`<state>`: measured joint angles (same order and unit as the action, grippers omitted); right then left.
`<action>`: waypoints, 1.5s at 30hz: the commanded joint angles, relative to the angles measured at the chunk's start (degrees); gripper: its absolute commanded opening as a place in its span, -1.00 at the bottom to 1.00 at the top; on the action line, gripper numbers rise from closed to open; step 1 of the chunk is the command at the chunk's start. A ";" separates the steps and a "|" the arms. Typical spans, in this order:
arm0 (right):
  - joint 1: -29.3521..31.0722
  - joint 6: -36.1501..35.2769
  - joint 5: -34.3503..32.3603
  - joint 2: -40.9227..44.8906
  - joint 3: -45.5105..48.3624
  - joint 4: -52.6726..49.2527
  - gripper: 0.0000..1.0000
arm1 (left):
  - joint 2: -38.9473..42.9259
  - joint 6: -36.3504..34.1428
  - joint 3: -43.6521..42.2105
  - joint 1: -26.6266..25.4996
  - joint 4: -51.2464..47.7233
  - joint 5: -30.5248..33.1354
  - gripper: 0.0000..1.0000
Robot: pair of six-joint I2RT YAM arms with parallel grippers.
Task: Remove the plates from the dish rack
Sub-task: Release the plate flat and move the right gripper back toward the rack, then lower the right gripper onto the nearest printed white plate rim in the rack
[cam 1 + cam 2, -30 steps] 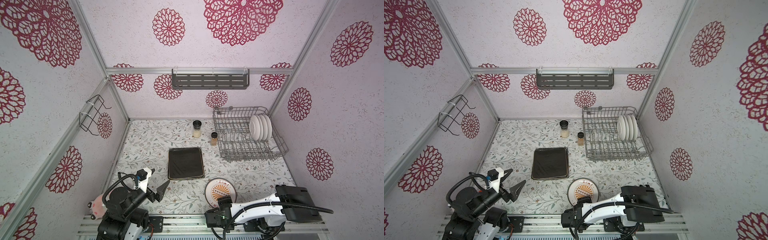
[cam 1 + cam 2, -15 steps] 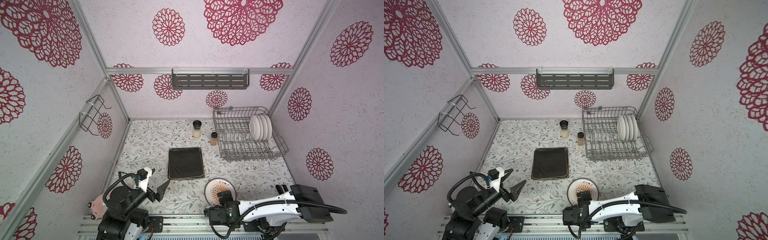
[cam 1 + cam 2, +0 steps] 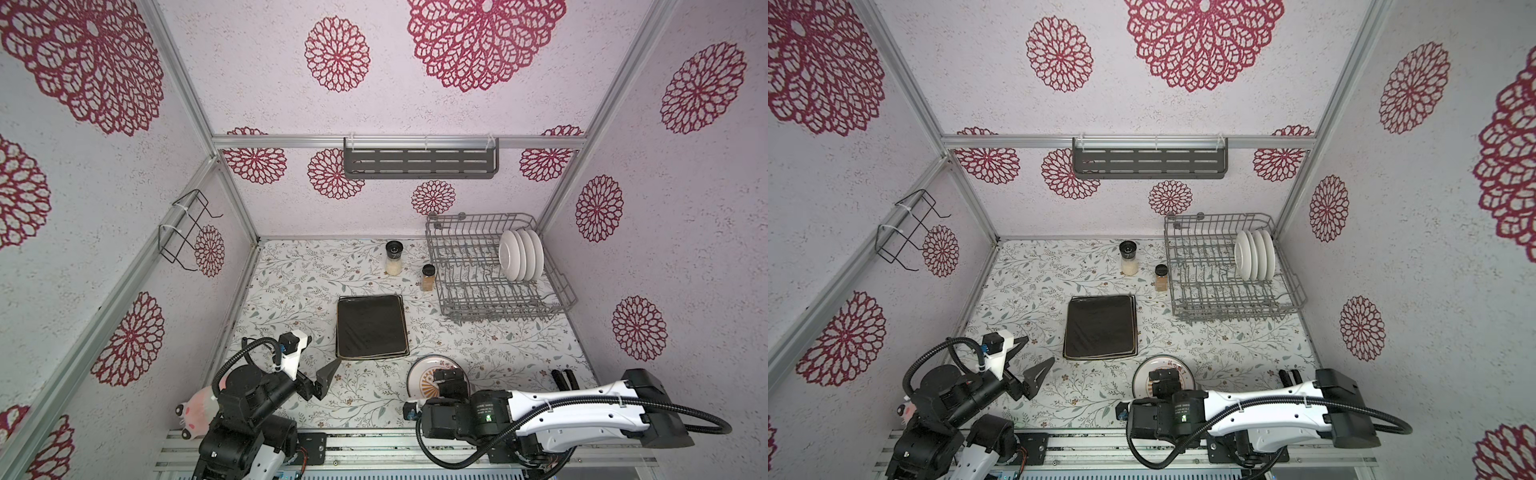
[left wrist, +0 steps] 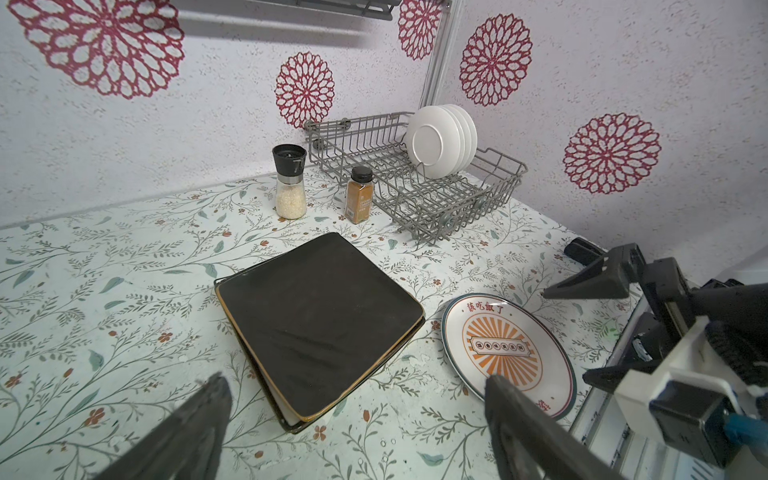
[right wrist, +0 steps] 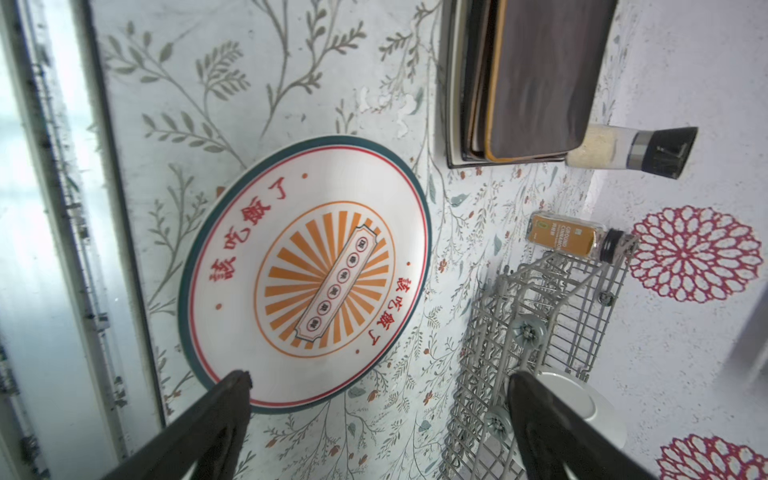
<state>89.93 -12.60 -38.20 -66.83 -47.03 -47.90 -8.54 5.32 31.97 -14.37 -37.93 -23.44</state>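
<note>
Several glossy round white plates (image 3: 521, 255) are stood upright in the grey wire dish rack (image 3: 469, 266). Square plates (image 3: 371, 326) are stacked flat, matte black uppermost, beside a sunburst-printed round plate (image 5: 303, 274). Left gripper (image 4: 355, 379) and right gripper (image 5: 380, 376) are seen spread apart, empty.

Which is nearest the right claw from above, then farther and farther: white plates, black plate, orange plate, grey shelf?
1. Orange plate, next to the right gripper, at the front.
2. Black plate, left of it, mid-table.
3. White plates, standing in the rack, back right.
4. Grey shelf, on the back wall.
</note>
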 commanded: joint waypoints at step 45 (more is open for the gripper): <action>-115.68 27.83 68.82 -27.80 -27.58 49.81 0.32 | -2.97 0.74 -0.94 -0.39 3.30 2.69 0.95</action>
<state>-25.52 16.08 27.38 -92.88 -71.31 -1.13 -11.14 7.14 30.96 -14.37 -35.68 -20.01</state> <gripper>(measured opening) 0.664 0.973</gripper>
